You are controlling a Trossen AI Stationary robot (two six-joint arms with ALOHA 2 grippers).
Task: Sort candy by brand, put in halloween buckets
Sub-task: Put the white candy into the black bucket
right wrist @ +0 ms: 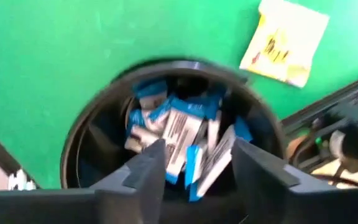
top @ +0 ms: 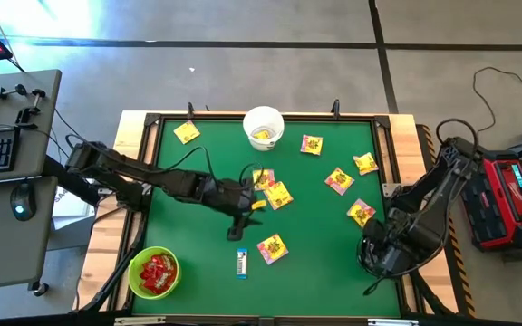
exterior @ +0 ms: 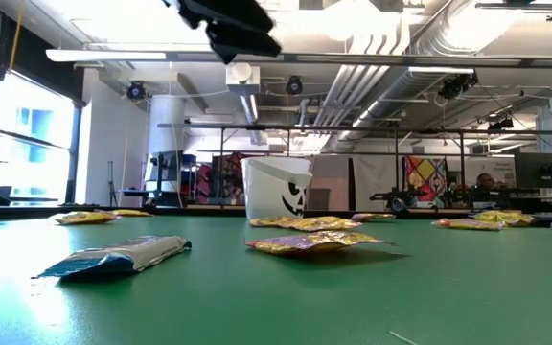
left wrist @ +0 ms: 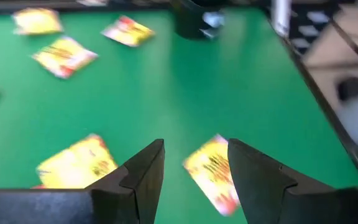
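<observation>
Green tabletop holds scattered yellow packets (top: 277, 195) with red print.

Green mat (top: 320, 244) open between yellow packets (top: 277, 195); near centre seemingly clear.

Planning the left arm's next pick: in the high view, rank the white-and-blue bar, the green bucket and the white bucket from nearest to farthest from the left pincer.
From the left pincer, open at table centre:
1. The white-and-blue bar, just toward the front edge.
2. The white bucket, at the back edge.
3. The green bucket, front-left corner, holding red packets.
</observation>
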